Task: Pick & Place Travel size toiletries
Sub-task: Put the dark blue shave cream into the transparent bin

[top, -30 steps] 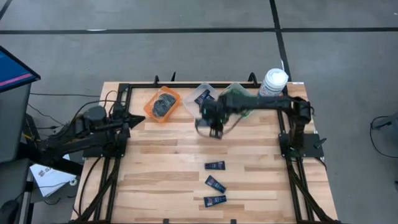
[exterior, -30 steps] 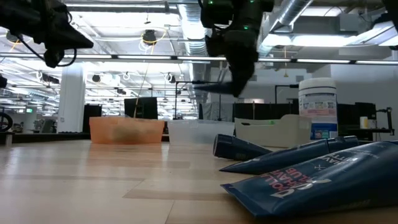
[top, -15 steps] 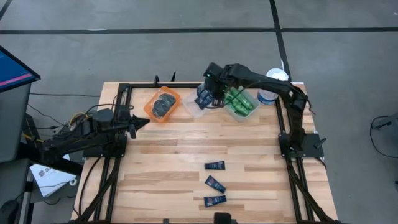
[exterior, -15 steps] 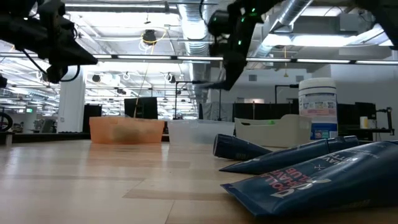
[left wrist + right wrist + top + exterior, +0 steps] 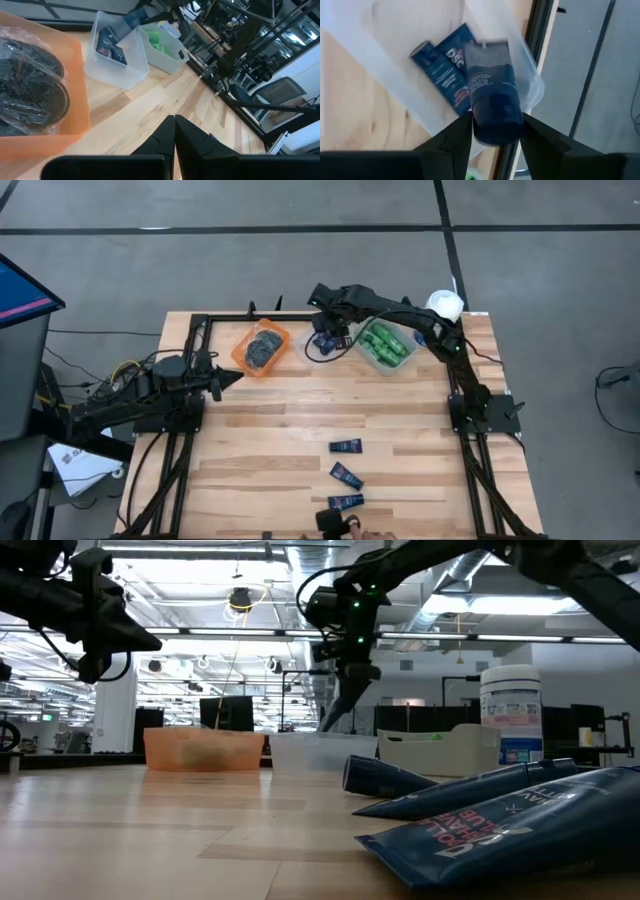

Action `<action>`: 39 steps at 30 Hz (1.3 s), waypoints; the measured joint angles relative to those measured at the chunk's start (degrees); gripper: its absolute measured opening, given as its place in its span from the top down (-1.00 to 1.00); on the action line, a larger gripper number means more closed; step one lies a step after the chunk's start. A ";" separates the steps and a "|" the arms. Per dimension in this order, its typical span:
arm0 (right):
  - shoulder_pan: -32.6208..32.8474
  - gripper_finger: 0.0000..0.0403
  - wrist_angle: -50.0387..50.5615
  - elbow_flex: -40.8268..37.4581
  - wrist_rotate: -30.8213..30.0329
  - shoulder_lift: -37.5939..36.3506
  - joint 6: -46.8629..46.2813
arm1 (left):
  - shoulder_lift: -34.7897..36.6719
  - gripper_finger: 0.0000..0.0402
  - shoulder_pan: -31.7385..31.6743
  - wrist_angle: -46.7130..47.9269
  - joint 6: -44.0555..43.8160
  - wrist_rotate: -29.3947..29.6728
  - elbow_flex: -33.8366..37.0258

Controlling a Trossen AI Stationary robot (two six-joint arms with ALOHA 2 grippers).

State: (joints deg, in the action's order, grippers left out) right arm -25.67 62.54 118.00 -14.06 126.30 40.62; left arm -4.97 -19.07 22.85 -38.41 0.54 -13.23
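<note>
My right gripper (image 5: 326,338) is over the clear bin (image 5: 312,352) at the table's far side, shut on a dark navy tube (image 5: 490,80). More navy tubes (image 5: 444,69) lie in that bin. Three navy tubes (image 5: 346,446) (image 5: 347,475) (image 5: 345,502) lie flat on the table's near middle. Dark grey tins (image 5: 263,347) fill the orange bin (image 5: 243,356), and green mini bottles (image 5: 386,346) fill the bin to the right. My left gripper (image 5: 232,379) hovers shut and empty, just in front of the orange bin. My right gripper pinches the navy tube between its two fingers at the thick round end (image 5: 496,122). The fingers come steeply from above. The tube hangs below them, slanted, its flat crimped end (image 5: 487,50) pointing down over the clear bin and clear of it.
A large white jar (image 5: 443,305) stands at the far right corner behind the bins. A person's hand (image 5: 352,526) shows at the table's near edge by the nearest tube. Bare wood lies between the bins and the three loose tubes.
My right gripper has carried the navy tube toward the far edge and a little left, from in front of the bins to above the clear bin, rolling its wrist on the way. My left gripper has sunk slightly. A hand has appeared at the near edge.
</note>
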 joint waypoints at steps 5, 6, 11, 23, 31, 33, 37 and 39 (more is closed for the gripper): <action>0.29 0.32 0.44 3.26 0.50 2.17 1.81 | -0.02 0.98 0.00 -0.31 -0.09 0.00 0.00; 0.52 0.36 0.44 3.38 0.48 2.30 2.77 | -0.02 0.98 0.00 -0.31 -0.11 0.02 0.00; 1.50 0.55 0.24 3.40 0.69 2.36 4.40 | -0.02 0.98 0.00 -0.42 -0.51 0.04 0.00; 3.27 0.42 3.92 3.49 15.08 -4.63 -9.96 | 0.00 0.98 0.00 -0.83 0.74 -1.65 0.00; 12.03 0.03 15.46 3.11 20.30 -9.45 -22.86 | 0.00 0.99 0.02 -2.51 9.57 -1.87 -0.02; 14.84 -0.01 15.79 2.48 20.37 -9.57 -25.15 | 0.00 0.99 0.02 -3.02 11.19 -1.84 -0.04; 20.09 -0.01 13.81 2.55 20.35 -9.16 -28.18 | 0.00 0.99 0.02 -3.10 14.04 -1.77 -0.04; 22.20 0.00 12.40 2.49 20.23 -8.17 -30.08 | 0.00 0.98 0.02 -3.30 15.40 -1.75 -0.04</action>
State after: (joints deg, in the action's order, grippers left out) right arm -3.48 74.95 120.50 6.16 118.12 10.53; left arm -4.97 -19.05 19.55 -23.01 -1.21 -13.28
